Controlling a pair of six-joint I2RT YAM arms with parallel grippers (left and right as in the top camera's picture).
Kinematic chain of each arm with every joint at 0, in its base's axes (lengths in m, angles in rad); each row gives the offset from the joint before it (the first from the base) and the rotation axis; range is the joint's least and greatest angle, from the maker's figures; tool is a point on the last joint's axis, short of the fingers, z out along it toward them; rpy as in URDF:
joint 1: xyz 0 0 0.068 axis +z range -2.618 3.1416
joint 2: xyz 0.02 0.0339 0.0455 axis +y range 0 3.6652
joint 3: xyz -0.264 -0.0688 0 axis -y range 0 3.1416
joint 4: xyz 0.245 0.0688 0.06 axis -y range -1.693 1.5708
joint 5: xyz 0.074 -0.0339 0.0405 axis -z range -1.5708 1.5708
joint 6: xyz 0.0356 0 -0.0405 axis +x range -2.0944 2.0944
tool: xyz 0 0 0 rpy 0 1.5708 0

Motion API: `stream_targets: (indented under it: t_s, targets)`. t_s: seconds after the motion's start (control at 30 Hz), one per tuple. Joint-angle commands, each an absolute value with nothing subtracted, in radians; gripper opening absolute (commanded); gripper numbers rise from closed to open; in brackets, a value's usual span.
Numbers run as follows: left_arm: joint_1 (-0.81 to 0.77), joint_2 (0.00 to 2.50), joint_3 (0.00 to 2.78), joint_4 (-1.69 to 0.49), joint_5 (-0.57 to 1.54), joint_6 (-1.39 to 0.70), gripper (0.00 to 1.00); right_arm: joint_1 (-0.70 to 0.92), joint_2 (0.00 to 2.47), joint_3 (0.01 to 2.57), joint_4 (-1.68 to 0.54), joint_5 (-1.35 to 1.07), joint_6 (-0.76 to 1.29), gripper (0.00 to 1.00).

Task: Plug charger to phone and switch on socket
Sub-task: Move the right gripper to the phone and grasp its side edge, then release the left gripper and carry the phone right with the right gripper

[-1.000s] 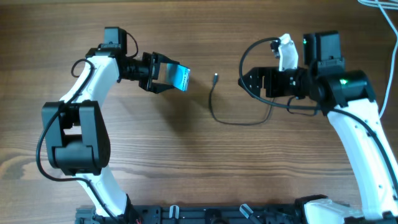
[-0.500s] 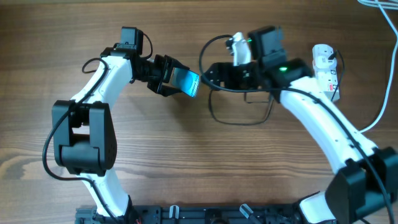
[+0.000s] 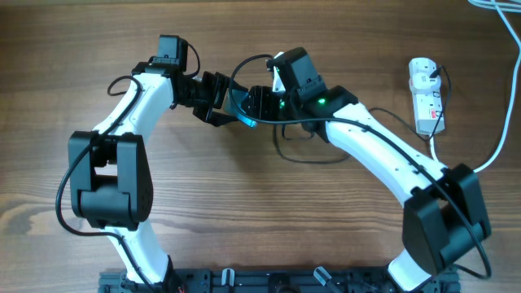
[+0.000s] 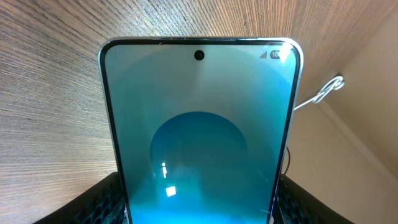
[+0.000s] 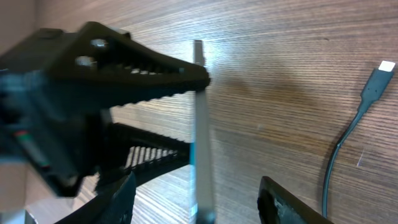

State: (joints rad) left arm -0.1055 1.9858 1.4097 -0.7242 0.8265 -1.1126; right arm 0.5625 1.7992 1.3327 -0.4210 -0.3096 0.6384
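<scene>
My left gripper is shut on the phone and holds it off the table, on edge. In the left wrist view the teal screen fills the frame between the jaws. My right gripper is open at the phone's free end. In the right wrist view its fingers straddle the phone, seen edge-on, with gaps on both sides. The charger cable loops on the table under the right arm. Its connector tip lies free on the wood. The socket lies at the far right.
The socket's thick white cord runs along the right edge and off the top right corner. The right arm reaches diagonally across the table's middle, over the cable loop. The left arm's black jaws fill the left of the right wrist view.
The right arm has swung left from beside the socket to the phone's free end. The left gripper carried the phone slightly right, then held still. The socket came into view.
</scene>
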Motion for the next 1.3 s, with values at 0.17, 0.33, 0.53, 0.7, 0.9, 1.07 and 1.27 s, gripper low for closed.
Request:
stream_targets:
  t_s: [0.17, 0.33, 0.53, 0.7, 0.9, 1.07, 1.27]
  targets:
    - [-0.105, 1.956, 1.435, -0.721, 0.849, -1.116, 0.56, 0.595, 1.887, 1.348, -0.329, -0.289, 0.684, 0.56]
    - [-0.105, 1.956, 1.435, -0.721, 0.849, -1.115, 0.56, 0.604, 1.895, 1.348, -0.325, -0.287, 0.684, 0.41]
    - [-0.105, 1.956, 1.435, -0.721, 0.855, -1.115, 0.56, 0.604, 1.895, 1.348, -0.325, -0.288, 0.684, 0.29]
    - [-0.105, 1.956, 1.435, -0.721, 0.855, -1.115, 0.58, 0.604, 1.895, 1.348, -0.326, -0.289, 0.684, 0.20]
    - [-0.105, 1.956, 1.435, -0.722, 0.855, -1.115, 0.61, 0.604, 1.894, 1.348, -0.326, -0.289, 0.693, 0.04]
    - [-0.105, 1.956, 1.435, -0.722, 0.864, -1.115, 0.89, 0.601, 1.892, 1.348, -0.339, -0.293, 0.707, 0.04]
    - [-0.105, 1.956, 1.435, -0.722, 0.868, -1.108, 1.00, 0.555, 1.856, 1.348, -0.362, -0.316, 0.710, 0.04]
